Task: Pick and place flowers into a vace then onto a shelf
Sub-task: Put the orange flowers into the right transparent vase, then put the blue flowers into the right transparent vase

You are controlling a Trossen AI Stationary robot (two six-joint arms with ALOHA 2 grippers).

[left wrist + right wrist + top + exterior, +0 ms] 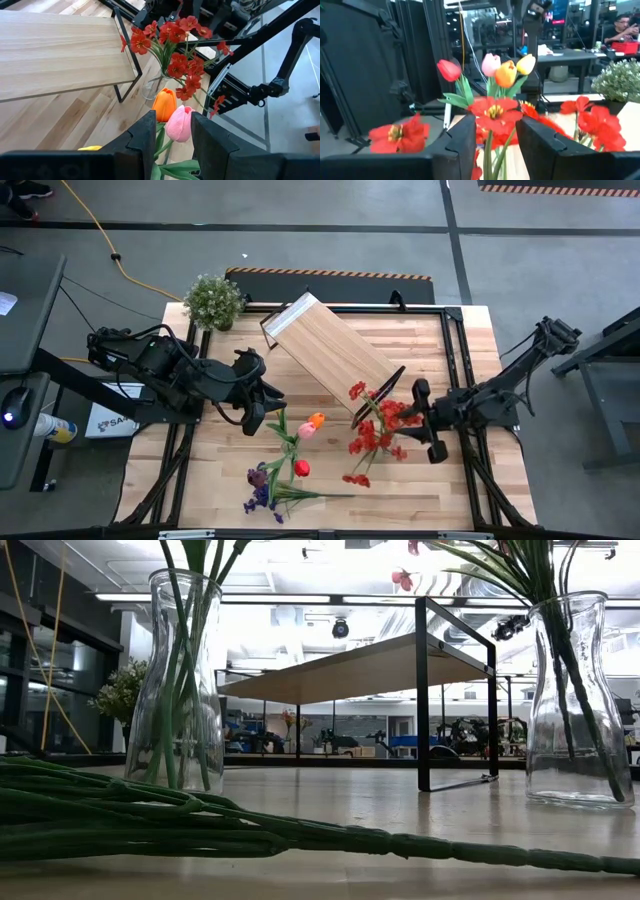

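The red sprays [375, 430] stand in a glass vase [151, 89] just off the 4 o'clock corner of the shelf [330, 350], which lies aslant at mid-table [440, 490] with nothing on it. The right gripper [495, 122] is set around their stems from the 3 o'clock side, its jaws parted by a narrow gap with no stem visibly pinched, so the release of this bunch is judged to be the step in hand. The jaws are best widened a little more and drawn back level towards 3 o'clock, clear of the blooms, so that neither stems nor vase are dragged or tipped. The tulips [310, 423] stand at the shelf's 7 o'clock, with the left gripper [173, 117] at their 10 o'clock, up by their blooms; whether it grips them cannot be told. More flowers [275, 490] lie loose at the table's 6 o'clock edge and are yet to be picked up
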